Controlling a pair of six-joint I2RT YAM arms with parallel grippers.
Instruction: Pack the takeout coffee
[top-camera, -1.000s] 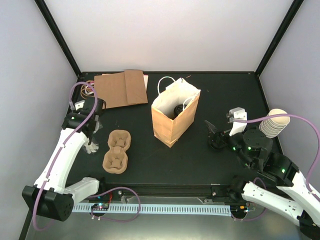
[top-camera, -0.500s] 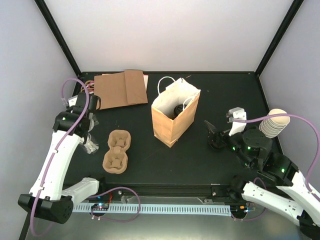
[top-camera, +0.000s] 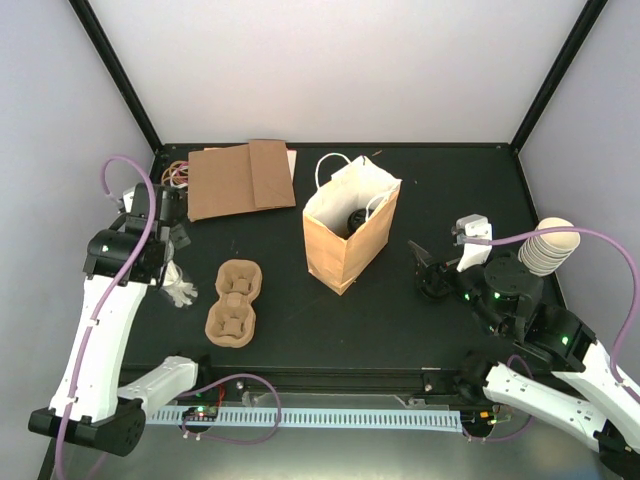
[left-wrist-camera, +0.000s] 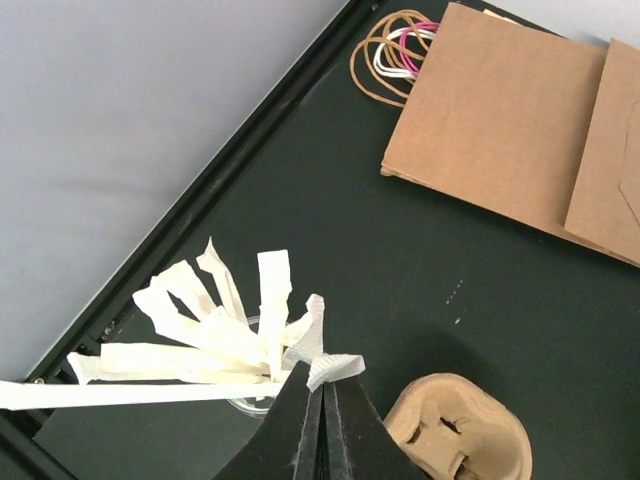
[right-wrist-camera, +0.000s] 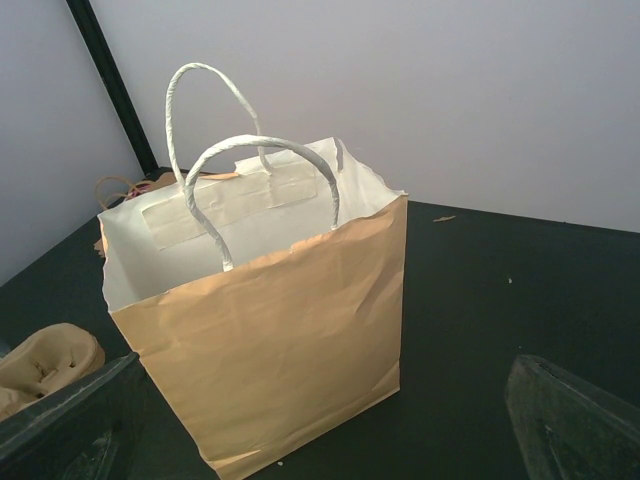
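Beside tray (top-camera: 232, 300), left claw (left-wrist-camera: 322, 392) seemingly pinches paper strips (left-wrist-camera: 215, 335).

I'm seeing a tan paper bag (top-camera: 345, 240) showing a white lining and white handles — the pulp tray (top-camera: 234, 302) is looking brown, the surface (top-camera: 330, 330) black, the stacked cups (top-camera: 548, 246) cream.

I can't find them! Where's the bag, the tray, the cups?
paper bag (top-camera: 345, 255): top view, brown side wall
cup tray (top-camera: 234, 300): top view, middle ridge
cup stack (top-camera: 546, 250): top view, stack's side

tray (top-camera: 234, 300) left of bag (top-camera: 338, 255) (cup (top-camera: 354, 219) inside)
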